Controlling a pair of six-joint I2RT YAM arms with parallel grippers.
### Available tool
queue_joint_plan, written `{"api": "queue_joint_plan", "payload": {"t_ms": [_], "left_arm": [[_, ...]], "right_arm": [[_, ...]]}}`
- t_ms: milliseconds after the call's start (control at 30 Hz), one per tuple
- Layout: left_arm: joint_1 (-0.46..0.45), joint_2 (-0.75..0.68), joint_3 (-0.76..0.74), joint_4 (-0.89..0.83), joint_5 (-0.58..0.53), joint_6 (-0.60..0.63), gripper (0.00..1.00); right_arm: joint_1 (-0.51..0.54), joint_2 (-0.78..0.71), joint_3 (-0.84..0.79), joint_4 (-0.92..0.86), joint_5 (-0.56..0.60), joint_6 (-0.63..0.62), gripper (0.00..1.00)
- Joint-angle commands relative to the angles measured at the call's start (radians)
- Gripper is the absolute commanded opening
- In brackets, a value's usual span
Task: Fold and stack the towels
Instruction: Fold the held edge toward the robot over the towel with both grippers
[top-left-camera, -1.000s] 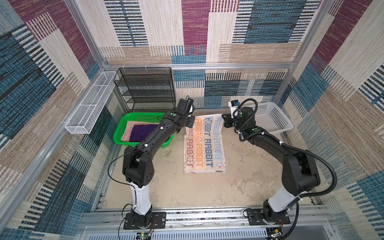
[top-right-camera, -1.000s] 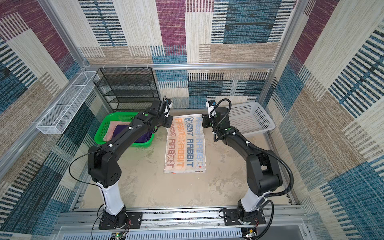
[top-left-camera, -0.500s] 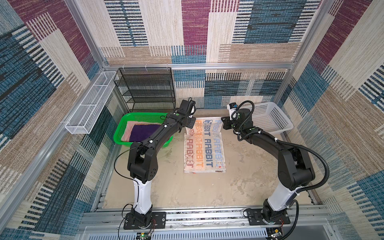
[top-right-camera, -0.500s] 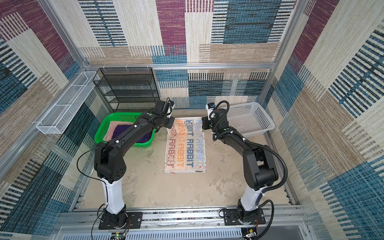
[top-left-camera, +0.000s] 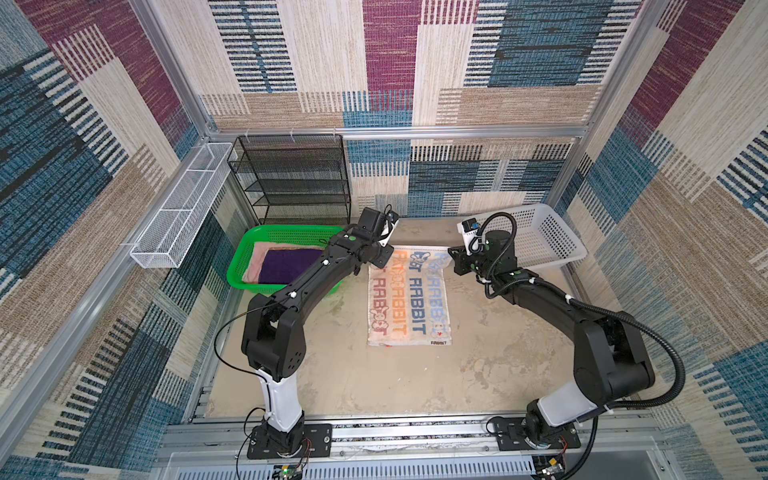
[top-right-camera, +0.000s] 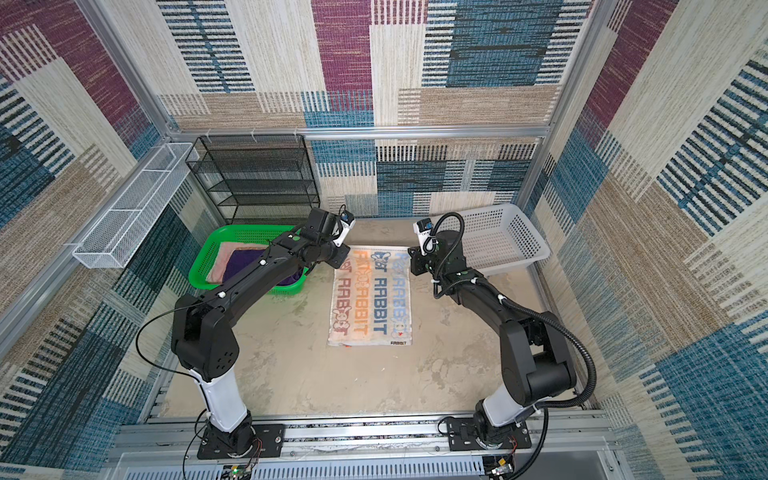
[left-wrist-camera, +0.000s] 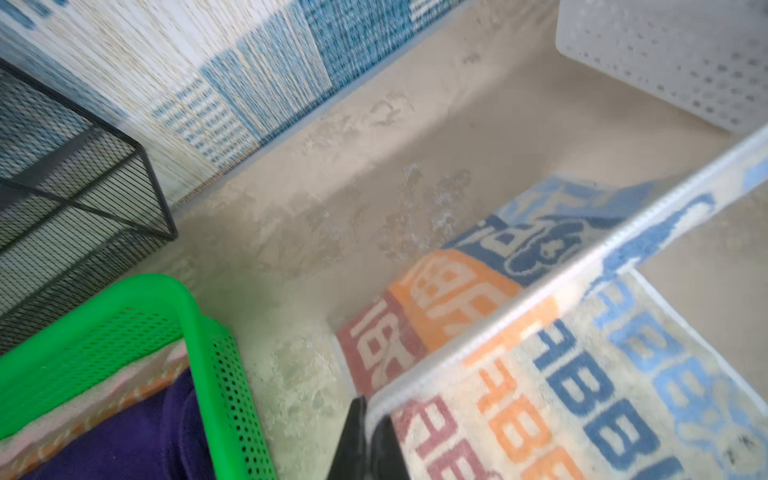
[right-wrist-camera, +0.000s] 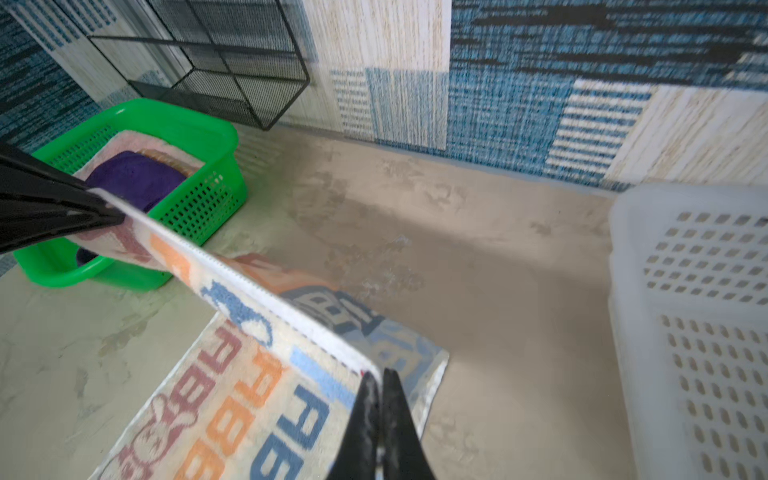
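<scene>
Towel in play: the lettered towel (top-left-camera: 409, 303) lies on the table (top-left-camera: 415, 386) at the centre of both top views
Long axis: runs from the upper to the lower part of the frame, with a short edge at each end; the lower short edge rests flat, the upper one is raised off the table
Left gripper (top-left-camera: 377, 261): at the towel's upper left corner; in the left wrist view its black tips are pressed together on the white hem, pinching that corner
Right gripper (top-left-camera: 454, 261): at the upper right corner; in the right wrist view its tips are likewise closed on the hem
Hem between them: pulled into a straight line above the table, with a band of the towel's darker reverse side showing beneath it
Deciding relation: the rest of the towel, and its free short edge, lie toward the bottom of the frame from both grippers, well apart from them; each arm is equally near its own corner, so the fold likely calls for carrying the hem down the long axis in step
Arm pose: both arms stretch up from bases at the bottom of the frame, elbows bowed outward, wrists turned toward each other
Other towels: a purple towel (top-left-camera: 286, 266) lies on a pink towel (top-left-camera: 259, 253) in the green basket (top-left-camera: 245, 257), centre left, partly under the left arm
</scene>
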Motion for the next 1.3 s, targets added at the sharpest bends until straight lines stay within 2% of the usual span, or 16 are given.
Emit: {"api": "queue_joint_plan", "payload": {"t_ms": [0, 300, 600, 800, 1067, 1267], "left_arm": [[-0.017, -0.053, -0.067, -0.057, -0.138, 0.022, 0.0], [-0.063, -0.203, -0.234, -0.116, -0.12, -0.052, 0.0], [-0.103, -0.295, -0.366, -0.111, -0.079, -0.156, 0.0], [-0.13, -0.274, -0.459, -0.054, -0.002, -0.231, 0.0], [-0.152, -0.175, -0.536, 0.027, 0.025, -0.312, 0.0], [-0.186, -0.176, -0.588, 0.043, 0.009, -0.344, 0.0]], "right_arm": [[-0.011, -0.086, -0.083, -0.009, 0.046, 0.028, 0.0], [-0.012, -0.308, -0.292, -0.078, -0.079, 0.109, 0.0], [0.006, -0.413, -0.451, -0.114, -0.182, 0.223, 0.0], [0.027, -0.402, -0.536, -0.09, -0.198, 0.275, 0.0], [0.034, -0.316, -0.61, -0.016, -0.215, 0.321, 0.0], [0.043, -0.284, -0.647, 0.011, -0.24, 0.344, 0.01]]}}
